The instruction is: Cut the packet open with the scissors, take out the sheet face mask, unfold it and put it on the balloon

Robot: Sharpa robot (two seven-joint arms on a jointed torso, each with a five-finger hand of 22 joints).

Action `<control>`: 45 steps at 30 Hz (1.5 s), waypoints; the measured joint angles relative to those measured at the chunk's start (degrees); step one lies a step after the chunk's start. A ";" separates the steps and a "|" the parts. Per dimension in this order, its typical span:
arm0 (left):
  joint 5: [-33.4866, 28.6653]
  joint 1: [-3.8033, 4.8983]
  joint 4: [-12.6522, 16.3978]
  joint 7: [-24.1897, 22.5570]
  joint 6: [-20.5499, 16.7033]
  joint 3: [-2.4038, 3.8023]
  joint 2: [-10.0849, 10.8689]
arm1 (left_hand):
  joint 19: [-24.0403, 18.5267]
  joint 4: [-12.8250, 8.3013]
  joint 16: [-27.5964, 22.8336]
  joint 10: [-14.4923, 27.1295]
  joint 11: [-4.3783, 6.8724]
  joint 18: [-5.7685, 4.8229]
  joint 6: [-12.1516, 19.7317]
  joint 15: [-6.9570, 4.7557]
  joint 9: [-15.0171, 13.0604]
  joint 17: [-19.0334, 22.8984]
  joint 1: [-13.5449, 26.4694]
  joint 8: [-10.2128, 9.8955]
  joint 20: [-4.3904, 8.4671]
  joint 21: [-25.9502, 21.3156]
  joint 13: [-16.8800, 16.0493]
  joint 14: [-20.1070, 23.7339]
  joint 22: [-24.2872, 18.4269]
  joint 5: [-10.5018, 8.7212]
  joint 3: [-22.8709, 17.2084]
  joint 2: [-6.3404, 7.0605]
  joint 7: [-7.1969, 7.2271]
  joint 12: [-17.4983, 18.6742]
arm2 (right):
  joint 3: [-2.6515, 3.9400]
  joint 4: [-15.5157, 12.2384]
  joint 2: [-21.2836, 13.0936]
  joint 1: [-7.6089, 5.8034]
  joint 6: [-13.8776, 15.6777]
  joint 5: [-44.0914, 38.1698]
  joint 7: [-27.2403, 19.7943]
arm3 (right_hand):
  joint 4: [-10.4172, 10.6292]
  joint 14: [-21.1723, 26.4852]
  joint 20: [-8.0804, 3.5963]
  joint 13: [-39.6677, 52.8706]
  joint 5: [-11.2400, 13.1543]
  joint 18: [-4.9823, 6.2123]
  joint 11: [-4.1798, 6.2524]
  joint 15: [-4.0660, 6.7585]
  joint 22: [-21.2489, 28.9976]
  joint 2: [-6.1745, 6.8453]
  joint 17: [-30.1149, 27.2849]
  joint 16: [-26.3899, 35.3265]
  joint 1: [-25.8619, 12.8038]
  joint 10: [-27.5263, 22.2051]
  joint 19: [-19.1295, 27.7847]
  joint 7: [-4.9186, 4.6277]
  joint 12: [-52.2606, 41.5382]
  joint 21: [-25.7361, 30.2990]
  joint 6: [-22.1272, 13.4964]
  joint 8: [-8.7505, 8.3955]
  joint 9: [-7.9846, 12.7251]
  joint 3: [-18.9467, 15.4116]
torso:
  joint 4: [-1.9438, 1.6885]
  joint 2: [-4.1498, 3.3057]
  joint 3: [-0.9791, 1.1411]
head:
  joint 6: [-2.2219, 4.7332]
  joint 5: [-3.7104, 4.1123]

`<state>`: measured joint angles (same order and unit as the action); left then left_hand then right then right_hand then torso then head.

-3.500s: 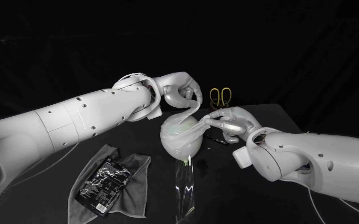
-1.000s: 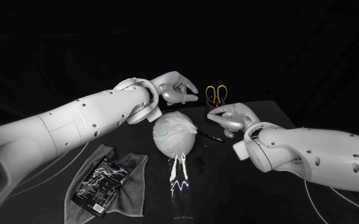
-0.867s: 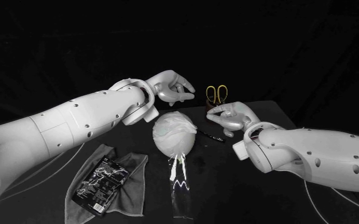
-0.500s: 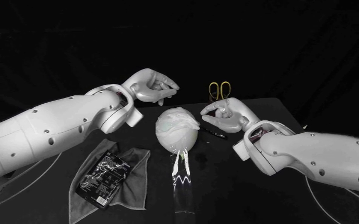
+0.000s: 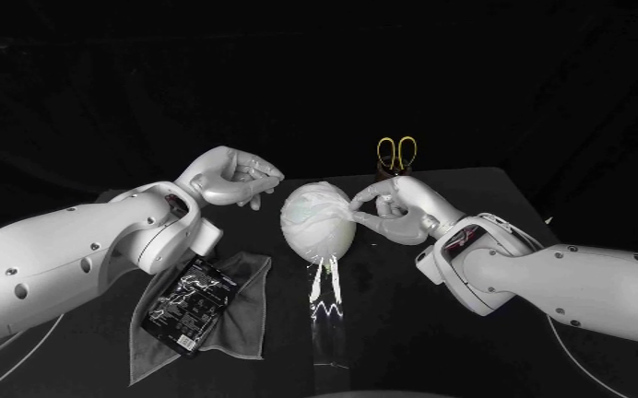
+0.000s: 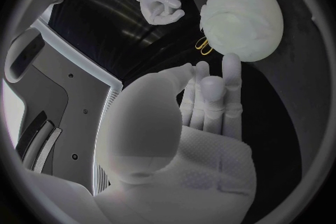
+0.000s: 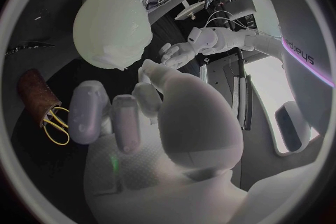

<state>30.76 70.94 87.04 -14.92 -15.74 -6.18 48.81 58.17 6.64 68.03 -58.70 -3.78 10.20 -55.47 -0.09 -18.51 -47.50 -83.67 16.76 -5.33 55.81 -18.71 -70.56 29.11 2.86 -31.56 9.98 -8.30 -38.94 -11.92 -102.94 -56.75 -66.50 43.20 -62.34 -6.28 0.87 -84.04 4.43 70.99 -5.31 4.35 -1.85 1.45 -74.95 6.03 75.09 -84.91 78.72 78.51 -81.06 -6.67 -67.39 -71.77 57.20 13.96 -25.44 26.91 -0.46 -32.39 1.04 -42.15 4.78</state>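
Note:
The pale balloon (image 5: 319,223) stands upright on a clear stand (image 5: 324,298), with the white sheet mask (image 5: 313,206) draped over it. In the wrist views the masked balloon (image 6: 242,15) (image 7: 112,24) hangs free of both hands. My left hand (image 5: 234,177) hovers to its left, fingers curled in on nothing. My right hand (image 5: 394,210) is close beside its right flank, thumb and a finger tip to tip, holding nothing. The yellow-handled scissors (image 5: 395,152) stand in a brown holder (image 7: 35,89) behind the balloon. The black packet (image 5: 190,306) lies at the front left.
A grey cloth (image 5: 240,324) lies under the packet at the front left of the black table (image 5: 439,343). A small dark strip (image 5: 385,237) lies on the table just behind my right hand.
The mask, held stretched by both hands 3.5 s ago, is let go and lies on the balloon. My left hand has drawn back to the left. My right hand has come closer to the balloon.

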 measured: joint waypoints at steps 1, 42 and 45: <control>-0.20 -0.51 0.30 -0.10 -0.16 -0.01 0.36 | 0.00 0.00 0.00 0.00 0.00 0.00 0.00 0.00 0.00 0.00 0.00 0.23 0.00 0.00 0.04 0.00 0.00 0.00 0.00 0.00 0.00 0.00 | 0.00 0.02 0.12 0.02 0.09 -0.53 0.04 | 0.00 0.00 0.00 0.07 0.00 0.00 0.02 0.00 0.00 0.00 0.00 0.00 0.00 0.02 0.00 0.00 -0.17 0.00 0.01 0.00 0.00 0.00 | 0.00 -0.02 0.01 | -0.08 -0.04; -28.71 -4.27 1.21 -15.58 -2.27 0.26 2.28 | -25.41 1.68 -46.41 6.52 -7.50 -2.72 8.71 10.36 2.29 31.03 8.99 -2.26 -11.16 -37.37 15.23 30.12 -20.55 -0.21 1.14 3.84 -3.66 26.51 | 1.30 7.76 3.13 -1.35 -3.83 46.09 -13.63 | -1.54 29.00 6.96 -52.61 1.12 5.47 -6.47 -7.52 19.69 3.25 -47.66 61.85 -5.26 -20.81 33.81 -5.69 53.69 57.03 -6.11 -5.42 2.82 7.71 | 0.04 0.01 0.04 | 3.46 -0.95; -30.42 -4.33 0.94 -16.89 -2.35 0.30 1.96 | -26.55 2.38 -49.14 7.78 -8.56 -3.60 9.45 11.16 2.68 32.51 9.36 -2.82 -11.37 -40.54 15.24 31.25 -22.50 -0.21 3.85 3.47 -3.49 29.27 | 1.41 8.59 3.94 -1.32 -5.07 46.42 -14.85 | -0.05 29.82 8.70 -57.79 1.12 5.48 -7.34 -8.54 25.68 3.12 -50.80 66.70 -5.93 -21.15 33.31 -6.20 56.93 61.80 -6.61 -6.12 3.48 6.22 | 0.03 0.08 -0.03 | 3.86 -1.06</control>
<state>0.34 66.61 87.98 -31.81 -18.09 -5.88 50.77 31.62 9.02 18.88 -50.91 -12.34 6.60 -46.03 11.08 -15.83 -14.99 -74.30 13.94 -16.70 15.27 -3.47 -39.31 6.61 2.66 -27.71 13.45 -11.79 -9.67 -10.51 -94.35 -52.81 -67.82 38.13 -15.92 -21.13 0.82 -54.22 13.13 13.20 -4.19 9.83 -9.20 -7.09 -49.27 9.15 24.28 -18.21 72.79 57.36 -47.75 -12.87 -10.46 -9.97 50.60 7.83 -21.96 33.13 -0.43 -32.31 1.02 -38.29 3.72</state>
